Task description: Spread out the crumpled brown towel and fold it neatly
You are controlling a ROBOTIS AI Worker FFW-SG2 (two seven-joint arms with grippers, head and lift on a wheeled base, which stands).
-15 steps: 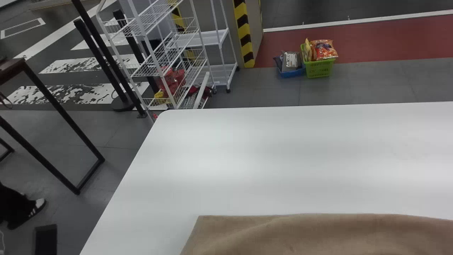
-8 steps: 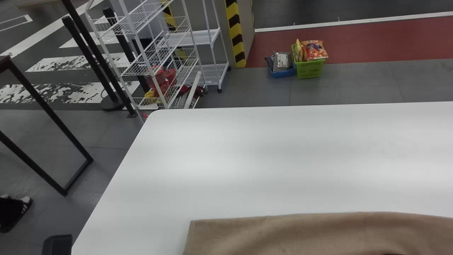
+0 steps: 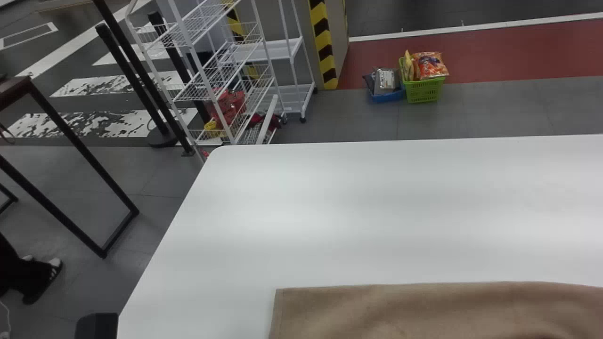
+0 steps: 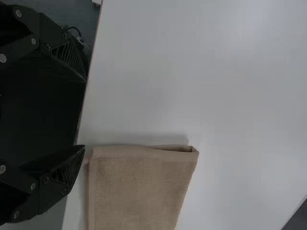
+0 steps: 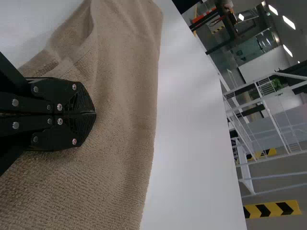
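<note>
The brown towel lies at the table's near side in the head view, its far edge nearly straight and its surface gently rippled. In the left wrist view, a folded end of the towel rests on the table beside my left gripper, whose fingers stand wide apart with no cloth between them. My right gripper has its fingers together over the towel in the right wrist view, the tips against the cloth. Whether any fabric is pinched there is not clear. Creases run beside it.
The white table reaches beyond the towel on its far and left sides. A black part, seemingly of my left arm, is at the table's left edge. Wire racks and a green basket stand on the floor behind.
The towel's far left part lies straighter and flatter than a second ago. The black part at the lower left has come closer to the table edge. The head view has shifted slightly sideways and back.
</note>
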